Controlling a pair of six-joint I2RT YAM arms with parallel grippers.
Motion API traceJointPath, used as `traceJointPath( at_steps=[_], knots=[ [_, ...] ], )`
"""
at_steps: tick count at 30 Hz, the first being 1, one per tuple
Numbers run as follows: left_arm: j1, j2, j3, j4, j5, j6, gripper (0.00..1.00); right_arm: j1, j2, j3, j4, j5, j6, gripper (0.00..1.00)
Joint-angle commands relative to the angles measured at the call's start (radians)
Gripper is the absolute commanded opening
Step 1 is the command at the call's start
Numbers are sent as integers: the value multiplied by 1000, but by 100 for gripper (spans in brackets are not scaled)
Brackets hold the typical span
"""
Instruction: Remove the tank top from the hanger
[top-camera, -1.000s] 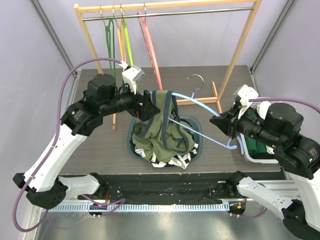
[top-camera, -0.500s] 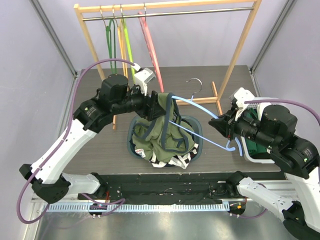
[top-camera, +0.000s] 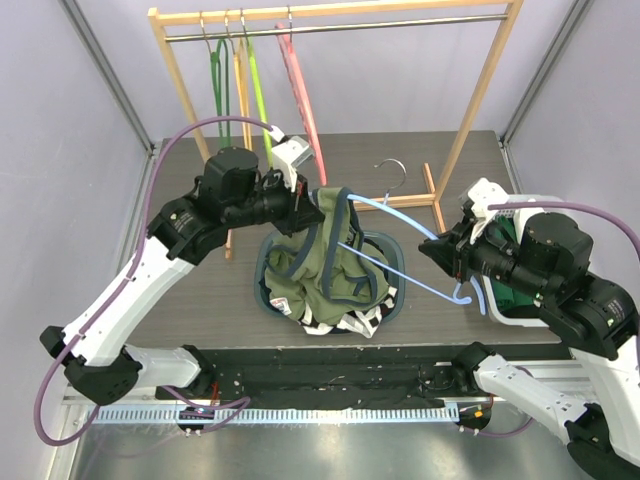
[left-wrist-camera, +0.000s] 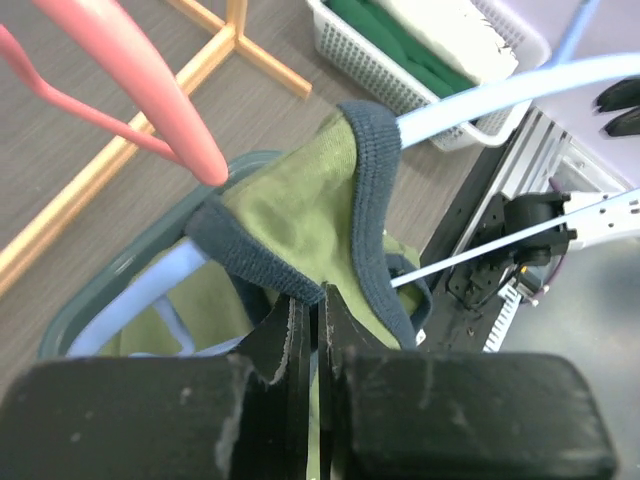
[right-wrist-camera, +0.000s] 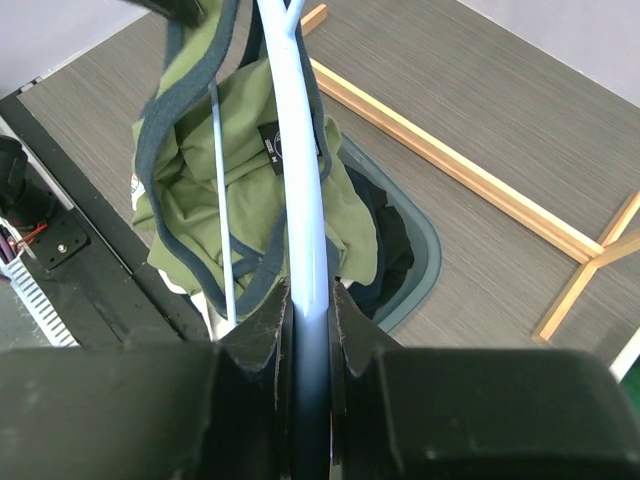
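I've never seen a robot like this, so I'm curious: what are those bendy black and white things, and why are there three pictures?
Those are two robot arms, each ending in a two-fingered hand. The big picture looks down from above. The other two come from small cameras on the wrists, so you see each hand's fingers up close. The left hand pinches the olive-green tank top with dark blue edging. The right hand grips the light blue plastic hanger that the top hangs on. Below them, on the grey wood-pattern table, sits a dark teal round basket with more clothes. Behind stands a wooden clothes rack.
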Motion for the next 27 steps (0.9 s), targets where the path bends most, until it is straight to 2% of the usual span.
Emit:
traceJointPath(
  at_steps=[1, 5, 9, 15, 20, 24, 27],
  knots=[
    [17, -35, 164, 17, 19, 62, 0, -2, -18, 39, 22, 38, -5, 1],
    [45, -26, 295, -26, -7, 120, 0, -1, -26, 93, -36, 72, -19, 1],
    [64, -30, 329, -49, -70, 157, 0, -1, -60, 157, -99, 79, -19, 1],
    [75, -50, 208, -52, -89, 147, 0, -2, -144, 248, -177, 159, -51, 1],
    [84, -40, 143, -29, -129, 147, 0, -5, -190, 301, -222, 145, -38, 1],
    [84, -32, 97, -29, -78, 140, 0, -13, -198, 337, -239, 271, -24, 1],
    [71, -32, 51, -33, 19, 138, 0, -14, -164, 351, -227, 366, -25, 1]
  ],
)
